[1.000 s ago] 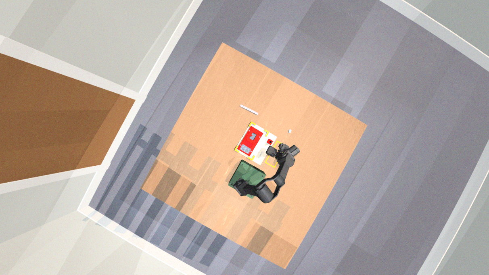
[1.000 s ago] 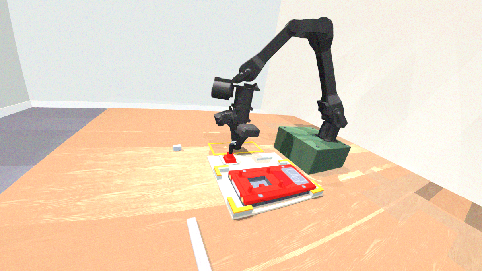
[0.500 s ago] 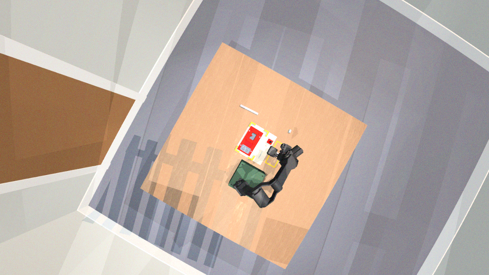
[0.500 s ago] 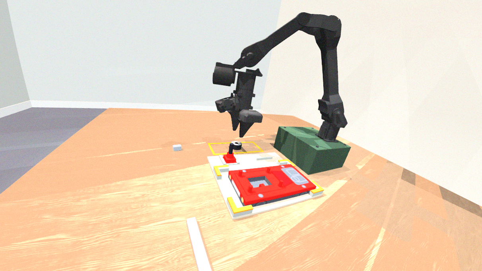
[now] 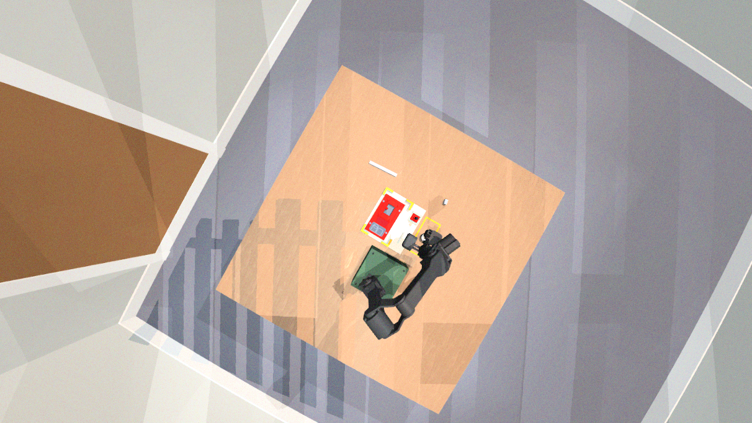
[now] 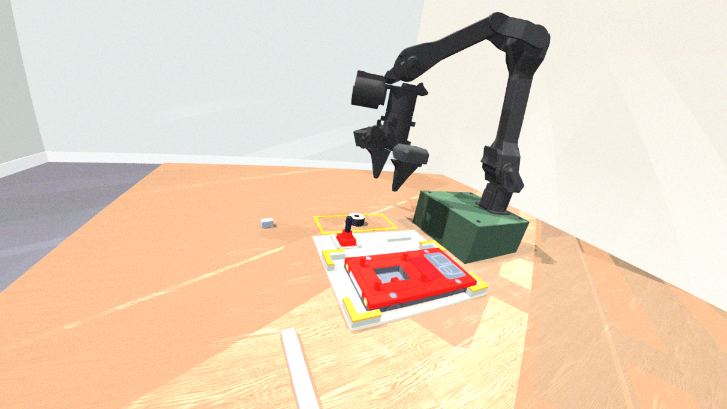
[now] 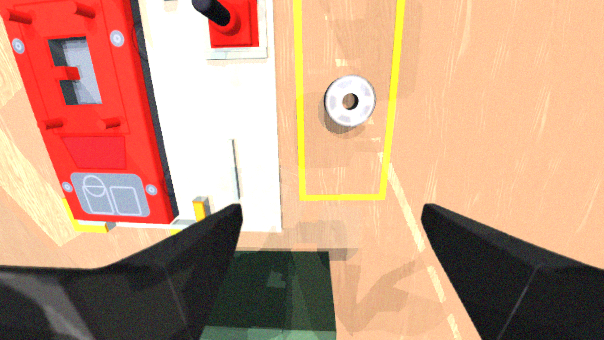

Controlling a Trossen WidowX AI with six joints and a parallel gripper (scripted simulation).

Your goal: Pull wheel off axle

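The wheel (image 7: 349,101) (image 6: 356,218), white-faced with a dark rim, lies flat on the table inside the yellow marked area (image 7: 298,100) (image 6: 388,220) (image 5: 432,219). The dark upright axle (image 7: 212,11) (image 6: 348,223) stands bare on its red base (image 7: 235,35) (image 6: 347,237), just left of the marked area. My gripper (image 7: 331,211) (image 6: 385,183) (image 5: 417,240) is open wide and empty. It hangs well above the table, near the end of the marked area closest to the robot's base, and touches nothing.
A red fixture (image 6: 401,285) (image 5: 383,215) (image 7: 95,125) sits on a white plate (image 6: 330,244) (image 7: 210,125) beside the marked area. The green robot base (image 6: 467,228) (image 5: 381,268) (image 7: 270,280) stands close by. A small grey block (image 6: 266,222) (image 5: 445,201) and a white strip (image 6: 300,366) (image 5: 383,168) lie further off.
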